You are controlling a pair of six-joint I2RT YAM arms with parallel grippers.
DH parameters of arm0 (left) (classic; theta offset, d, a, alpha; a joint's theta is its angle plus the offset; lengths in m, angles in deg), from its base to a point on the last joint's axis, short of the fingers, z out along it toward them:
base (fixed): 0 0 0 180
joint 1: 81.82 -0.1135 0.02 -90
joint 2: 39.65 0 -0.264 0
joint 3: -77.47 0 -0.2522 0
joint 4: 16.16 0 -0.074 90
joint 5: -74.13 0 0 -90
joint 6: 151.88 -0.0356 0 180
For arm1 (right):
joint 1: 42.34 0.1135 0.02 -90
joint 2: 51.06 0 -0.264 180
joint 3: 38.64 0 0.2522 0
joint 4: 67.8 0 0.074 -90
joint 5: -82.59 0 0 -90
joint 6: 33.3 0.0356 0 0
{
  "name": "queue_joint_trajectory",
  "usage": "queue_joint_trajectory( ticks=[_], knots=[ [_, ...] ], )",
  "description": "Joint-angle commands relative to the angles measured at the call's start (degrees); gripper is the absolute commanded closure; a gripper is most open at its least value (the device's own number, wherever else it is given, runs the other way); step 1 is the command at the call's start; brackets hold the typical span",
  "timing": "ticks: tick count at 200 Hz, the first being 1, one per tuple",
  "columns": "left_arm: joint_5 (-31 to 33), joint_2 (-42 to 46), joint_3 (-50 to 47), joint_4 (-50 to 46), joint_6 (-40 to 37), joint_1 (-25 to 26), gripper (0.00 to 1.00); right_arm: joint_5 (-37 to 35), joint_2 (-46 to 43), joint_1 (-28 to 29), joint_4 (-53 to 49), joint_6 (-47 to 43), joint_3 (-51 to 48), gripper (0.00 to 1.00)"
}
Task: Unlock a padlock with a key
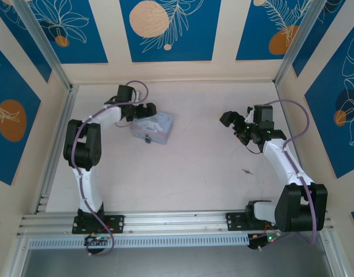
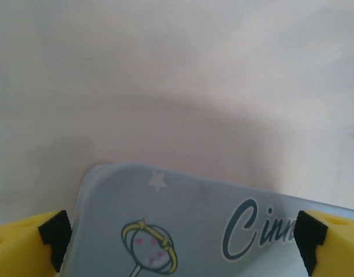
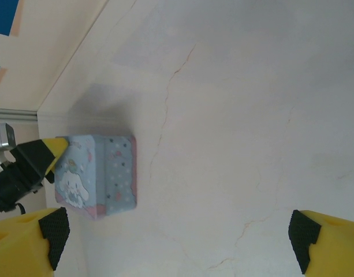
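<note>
Left pincer (image 2: 179,238) released, fingers wide, straddling one end of the pale blue cartoon-printed tin box (image 1: 156,123). Tiny dark metal padlock (image 1: 146,139) at tin's near side. Right pincer (image 3: 177,234) released, empty, well right of tin.

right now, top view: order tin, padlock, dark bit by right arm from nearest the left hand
From the left hand:
1. tin, right under it.
2. padlock, on the tin's near side.
3. dark bit, far off to the right.

Cream walls (image 1: 223,70) (blue floral panels (image 1: 188,40)) enclose a pale, faintly cracked table (image 1: 194,173).
</note>
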Motion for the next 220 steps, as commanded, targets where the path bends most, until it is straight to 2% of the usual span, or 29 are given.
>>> queue_joint_trajectory(
  ticks=[1, 45, 71, 122, 160, 220],
  knots=[
    [0.19, 6.78, -6.38, 6.18, 6.46, 3.48, 0.0, 2.57, 0.23, -0.34, 1.03, 2.05, -1.52, 0.0],
    [8.44, 16.38, -20.23, 11.71, 14.51, 10.44, 0.0, 5.86, 1.52, 0.85, 0.82, 2.9, -2.38, 0.01],
    [9.15, 20.73, -26.62, 15.06, 17.62, 13.38, 0.0, 5.74, 2.6, 3.39, -0.15, 3.09, -2.1, 0.01],
    [11.82, 26.37, -32.94, 16.9, 22.04, 18.75, 0.0, 2.34, 3.07, 10.39, -1.63, 5.79, -2.17, 0.01],
    [11.01, 27.36, -35.77, 20.54, 24.0, 21.34, 0.0, -2.51, 1.84, 14.36, -4.83, 8.52, -1.85, 0.01],
    [7.38, 24.23, -34.3, 22.22, 25.63, 24.38, 0.0, -10.26, -6.44, 13.66, -12.27, 15.02, -4.39, 0.01]
  ],
)
